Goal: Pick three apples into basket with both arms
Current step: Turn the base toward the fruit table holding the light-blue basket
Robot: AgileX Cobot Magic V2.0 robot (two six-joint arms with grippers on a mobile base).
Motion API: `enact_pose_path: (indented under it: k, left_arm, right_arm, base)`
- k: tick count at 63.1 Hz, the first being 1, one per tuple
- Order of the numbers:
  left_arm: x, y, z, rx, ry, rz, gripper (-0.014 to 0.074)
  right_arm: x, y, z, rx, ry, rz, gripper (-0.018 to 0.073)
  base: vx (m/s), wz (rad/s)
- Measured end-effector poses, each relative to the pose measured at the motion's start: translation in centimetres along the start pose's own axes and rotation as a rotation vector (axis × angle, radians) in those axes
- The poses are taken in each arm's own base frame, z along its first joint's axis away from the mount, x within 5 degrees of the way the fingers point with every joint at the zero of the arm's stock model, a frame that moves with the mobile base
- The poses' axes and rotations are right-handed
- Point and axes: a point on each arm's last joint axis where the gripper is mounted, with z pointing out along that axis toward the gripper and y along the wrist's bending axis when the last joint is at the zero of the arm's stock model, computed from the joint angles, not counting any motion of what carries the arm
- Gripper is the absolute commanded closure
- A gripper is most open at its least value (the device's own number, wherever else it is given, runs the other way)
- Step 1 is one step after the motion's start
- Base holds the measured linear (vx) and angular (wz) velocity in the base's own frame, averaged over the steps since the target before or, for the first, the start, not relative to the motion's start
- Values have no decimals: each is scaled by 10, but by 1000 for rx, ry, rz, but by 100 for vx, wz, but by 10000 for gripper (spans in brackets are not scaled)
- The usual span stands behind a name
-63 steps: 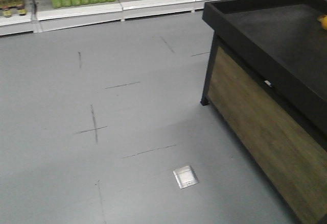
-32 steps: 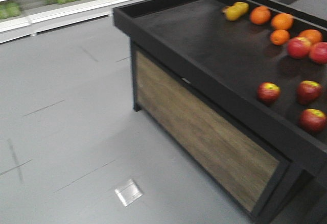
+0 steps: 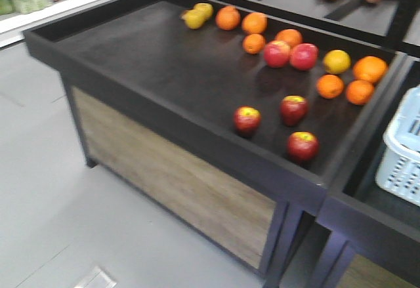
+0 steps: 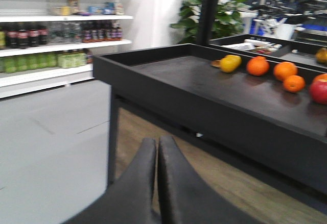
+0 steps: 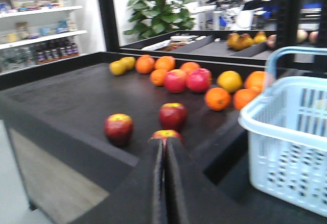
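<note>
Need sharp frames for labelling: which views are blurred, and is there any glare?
Front-facing view: mildly soft, the three dark red apples are distinct. Left wrist view: smeared, shelf bottles unreadable. Right wrist view: blurred, the pale blue slotted plastic basket streaks. No strong glare anywhere.

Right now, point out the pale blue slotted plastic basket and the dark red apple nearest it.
Pale blue slotted plastic basket (image 3: pixel 401 168): front-facing view, slotted side wall.
Dark red apple nearest it (image 3: pixel 302 146): front-facing view, middle of its skin.

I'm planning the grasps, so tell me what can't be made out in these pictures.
Basket: cut off by the right edge in the front and right wrist views.
Nearest apple: right wrist view, mostly behind the right gripper.
Shelf bottles: left wrist view, labels blurred.
</note>
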Motion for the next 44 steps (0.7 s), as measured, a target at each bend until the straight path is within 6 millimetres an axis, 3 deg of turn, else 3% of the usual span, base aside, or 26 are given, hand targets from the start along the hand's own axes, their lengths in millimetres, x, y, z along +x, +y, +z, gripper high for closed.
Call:
enact_pose_path:
  k: [44]
  left_arm:
    - [0, 0, 0, 0, 0, 0, 603]
  right_arm:
    - [0, 0, 0, 0, 0, 0, 564]
  base:
    - [14, -52]
